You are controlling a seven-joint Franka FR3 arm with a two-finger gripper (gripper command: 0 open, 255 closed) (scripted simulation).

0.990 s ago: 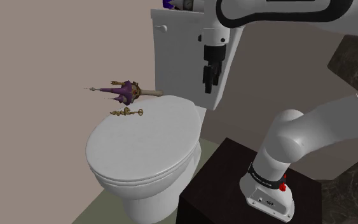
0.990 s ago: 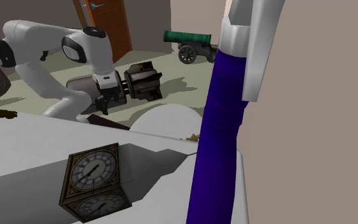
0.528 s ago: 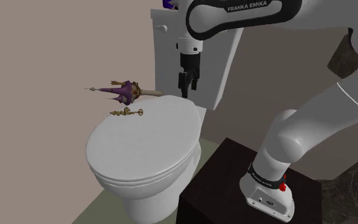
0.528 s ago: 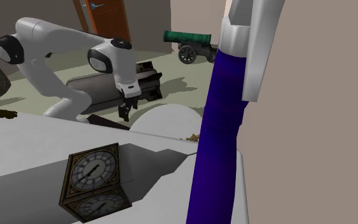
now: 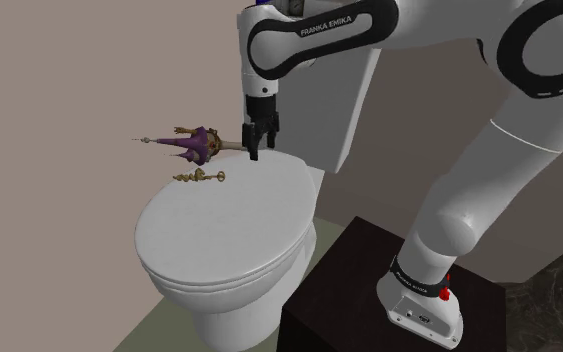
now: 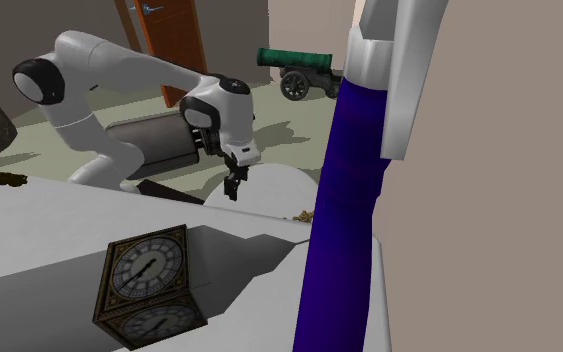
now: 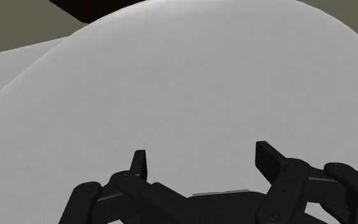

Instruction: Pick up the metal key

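A small ornate golden key lies on the white closed toilet lid, near the lid's back edge toward the shoulder view's left. My black gripper points down over the back of the lid, to the right of the key and a little above it. Its fingers stand apart with nothing between them. In the wrist view the open gripper looks onto the bare lid. In the second exterior view the gripper hangs just over the lid's rim.
A toy tower with purple pointed roofs and a beige shaft lies just behind the key, its shaft end close to the gripper. The white tank rises behind. On it stand a clock cube and a tall blue object. The dark stand is at the lower right.
The arm has swung toward the shoulder view's left and lowered, bringing the gripper from in front of the tank down to the lid's back edge, near the toy tower's shaft. The key lies unmoved.
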